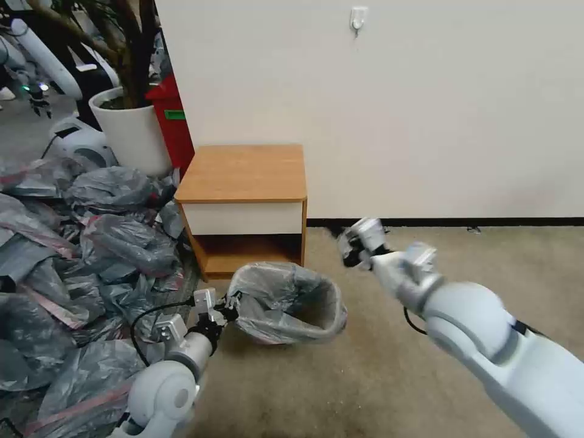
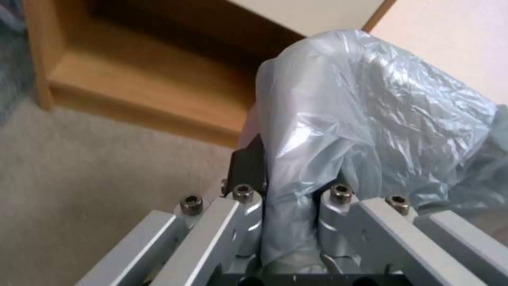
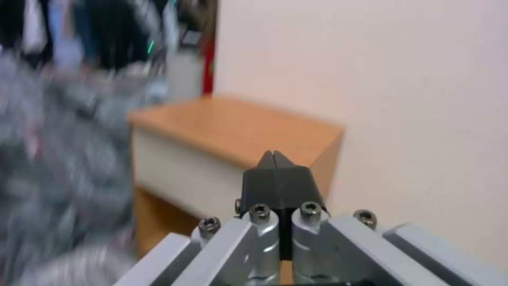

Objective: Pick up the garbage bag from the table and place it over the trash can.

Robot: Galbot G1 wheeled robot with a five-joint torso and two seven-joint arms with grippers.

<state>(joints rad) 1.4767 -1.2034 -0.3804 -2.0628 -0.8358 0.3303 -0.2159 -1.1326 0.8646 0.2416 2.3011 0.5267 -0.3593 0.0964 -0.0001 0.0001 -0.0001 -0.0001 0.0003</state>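
The garbage bag [image 1: 286, 298], thin grey plastic, is spread over the trash can on the carpet in front of the table [image 1: 243, 173]; the can itself is hidden under it. My left gripper [image 1: 225, 307] is at the bag's left rim, shut on a fold of the plastic. In the left wrist view the garbage bag [image 2: 381, 119] bunches between the fingers of the left gripper [image 2: 280, 159], with the table's shelf [image 2: 132, 91] behind. My right gripper [image 1: 348, 246] hangs shut and empty to the right of the table. In the right wrist view the right gripper [image 3: 275, 157] faces the table [image 3: 238, 131].
A big heap of grey bags [image 1: 73, 255] covers the floor on the left. A white planter [image 1: 131, 131] and a red bin [image 1: 173, 121] stand behind the table's left side. The wall runs right behind. Open carpet [image 1: 365, 377] lies to the front and right.
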